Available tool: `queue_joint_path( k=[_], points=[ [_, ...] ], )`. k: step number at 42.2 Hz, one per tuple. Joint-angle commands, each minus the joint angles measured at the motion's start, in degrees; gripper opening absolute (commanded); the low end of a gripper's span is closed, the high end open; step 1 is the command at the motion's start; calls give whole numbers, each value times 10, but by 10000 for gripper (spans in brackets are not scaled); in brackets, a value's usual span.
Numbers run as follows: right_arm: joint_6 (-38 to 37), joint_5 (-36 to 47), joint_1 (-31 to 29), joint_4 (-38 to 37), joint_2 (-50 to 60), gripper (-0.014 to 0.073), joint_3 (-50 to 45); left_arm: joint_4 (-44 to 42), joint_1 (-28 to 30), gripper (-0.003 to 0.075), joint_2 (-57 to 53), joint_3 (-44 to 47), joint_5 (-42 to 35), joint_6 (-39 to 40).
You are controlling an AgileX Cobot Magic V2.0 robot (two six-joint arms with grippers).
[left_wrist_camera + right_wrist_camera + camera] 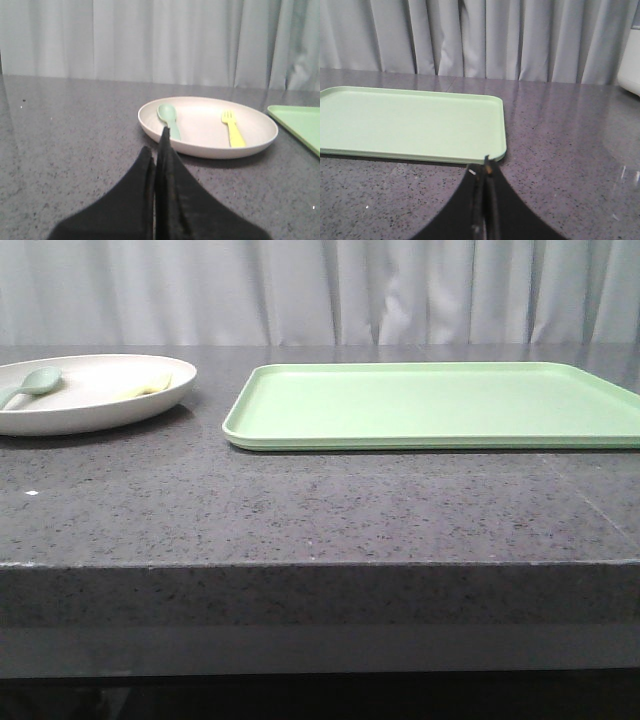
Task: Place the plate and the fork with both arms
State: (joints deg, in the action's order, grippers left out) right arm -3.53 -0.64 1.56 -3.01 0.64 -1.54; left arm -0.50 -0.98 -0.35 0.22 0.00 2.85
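The cream plate (pixel 95 400) sits on the grey counter at the far left; it also shows in the left wrist view (pixel 207 145). The pale-yellow fork (pixel 233 129) lies in it, and shows in the front view (pixel 145 389) as a yellow sliver. A grey-green spoon (pixel 169 119) lies beside the fork in the plate. My left gripper (pixel 157 145) is shut and empty, just short of the plate's near rim. My right gripper (pixel 485 167) is shut and empty, just short of the tray's corner. Neither gripper shows in the front view.
A flat light-green tray (pixel 440 405) lies right of the plate, with nothing on it; it also shows in the right wrist view (pixel 410 122). A white object (pixel 631 75) stands at the counter's far edge. Grey curtains hang behind the counter.
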Motion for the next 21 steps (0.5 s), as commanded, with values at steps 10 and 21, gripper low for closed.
queue_joint_path(
  k=[10, 21],
  points=[
    [4, -32, -1, -1, 4, -63, 147, 9, 0, -18, -2, -135, 0, 2],
    [4, -168, -1, -5, -82, -63, 304, 9, 0, -18, 86, -316, 168, 2]
  ],
)
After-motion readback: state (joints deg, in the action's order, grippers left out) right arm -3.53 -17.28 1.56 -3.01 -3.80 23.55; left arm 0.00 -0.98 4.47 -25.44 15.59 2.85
